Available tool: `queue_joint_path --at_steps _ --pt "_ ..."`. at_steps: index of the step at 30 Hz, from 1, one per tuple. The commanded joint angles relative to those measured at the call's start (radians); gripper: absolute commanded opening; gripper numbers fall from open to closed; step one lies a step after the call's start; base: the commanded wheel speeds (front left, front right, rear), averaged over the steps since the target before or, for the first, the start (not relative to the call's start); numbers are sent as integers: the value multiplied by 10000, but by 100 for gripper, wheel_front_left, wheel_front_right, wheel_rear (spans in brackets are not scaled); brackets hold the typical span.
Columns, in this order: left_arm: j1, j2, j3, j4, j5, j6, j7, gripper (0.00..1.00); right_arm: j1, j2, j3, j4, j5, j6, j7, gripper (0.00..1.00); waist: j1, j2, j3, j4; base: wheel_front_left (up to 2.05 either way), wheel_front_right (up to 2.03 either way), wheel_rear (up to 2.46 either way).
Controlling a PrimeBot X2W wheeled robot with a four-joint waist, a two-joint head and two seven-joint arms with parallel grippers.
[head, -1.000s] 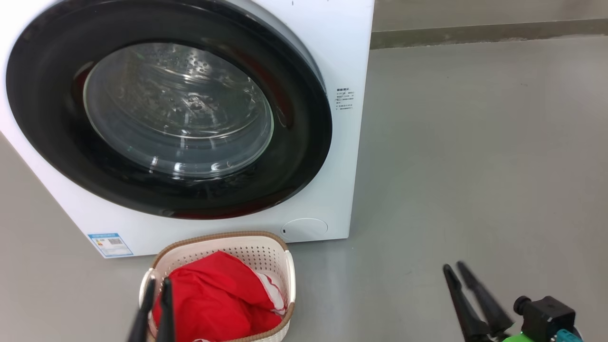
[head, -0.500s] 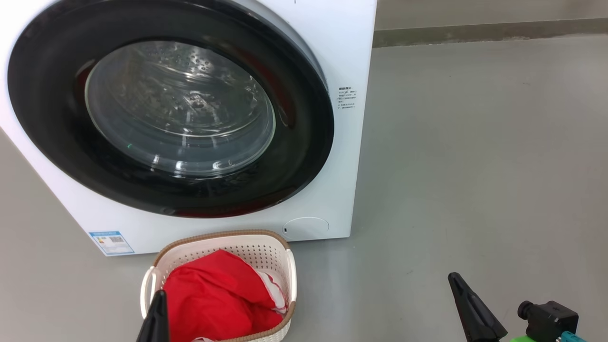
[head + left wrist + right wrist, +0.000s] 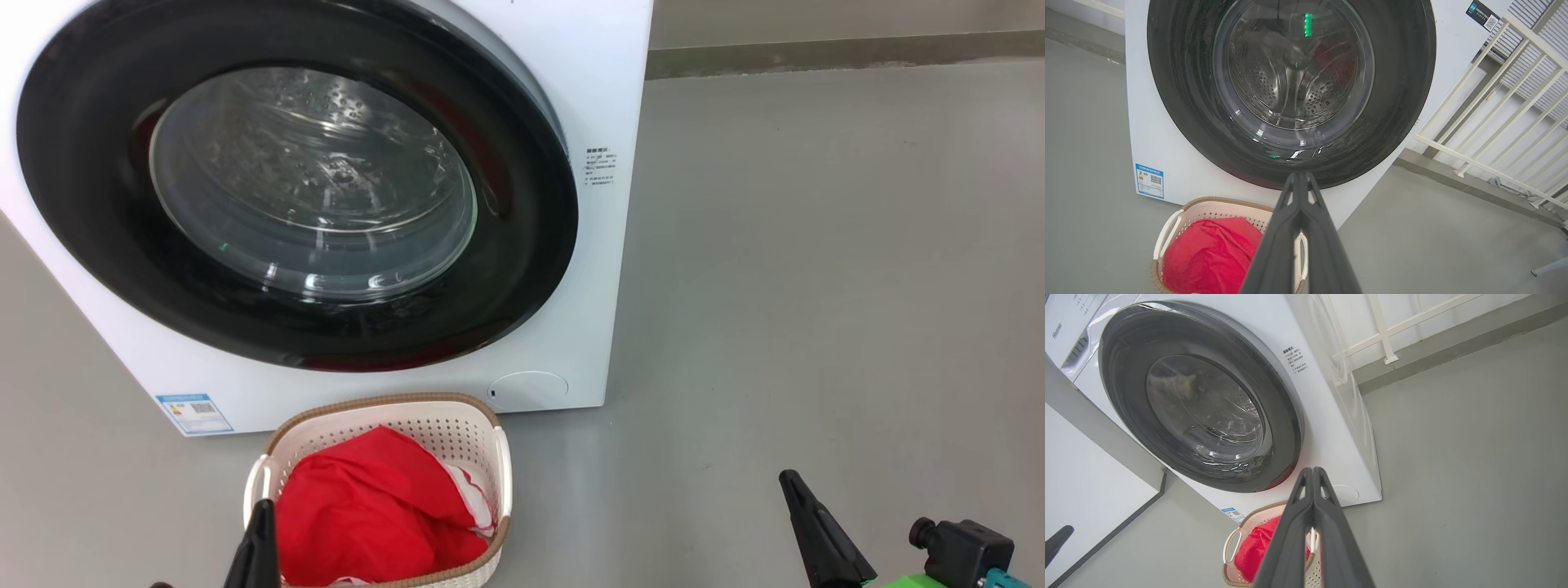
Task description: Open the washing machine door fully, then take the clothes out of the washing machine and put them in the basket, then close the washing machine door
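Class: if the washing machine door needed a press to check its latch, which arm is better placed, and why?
Probably the left. The left gripper sits by the basket, directly below the washing machine door; the right gripper is over floor past the right edge of the washing machine.

washing machine [image 3: 604, 310]: 1 | washing machine door [image 3: 522, 269]: 1 | basket [image 3: 465, 429]: 1 | clothes heap [image 3: 367, 506]: 1 | blue label [image 3: 194, 414]: 1

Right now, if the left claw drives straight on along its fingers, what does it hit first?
Most likely the washing machine door, at the lower part of its black rim: in the left wrist view the shut left claw points right at it, passing above the basket. Depth is unclear.
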Motion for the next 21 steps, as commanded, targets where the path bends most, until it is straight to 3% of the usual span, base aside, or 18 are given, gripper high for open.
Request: queue_joint_path --at_steps 1,21 --pt "-439 48 221 -134 -273 -123 36 0 -478 -98 -38 -162 308 -6 42 0 -1 0 3 6 0 0 0" --pt "-933 -70 734 591 -2322 -595 477 0 -913 -181 -197 442 2554 -10 210 0 -1 0 50 92 0 0 0"
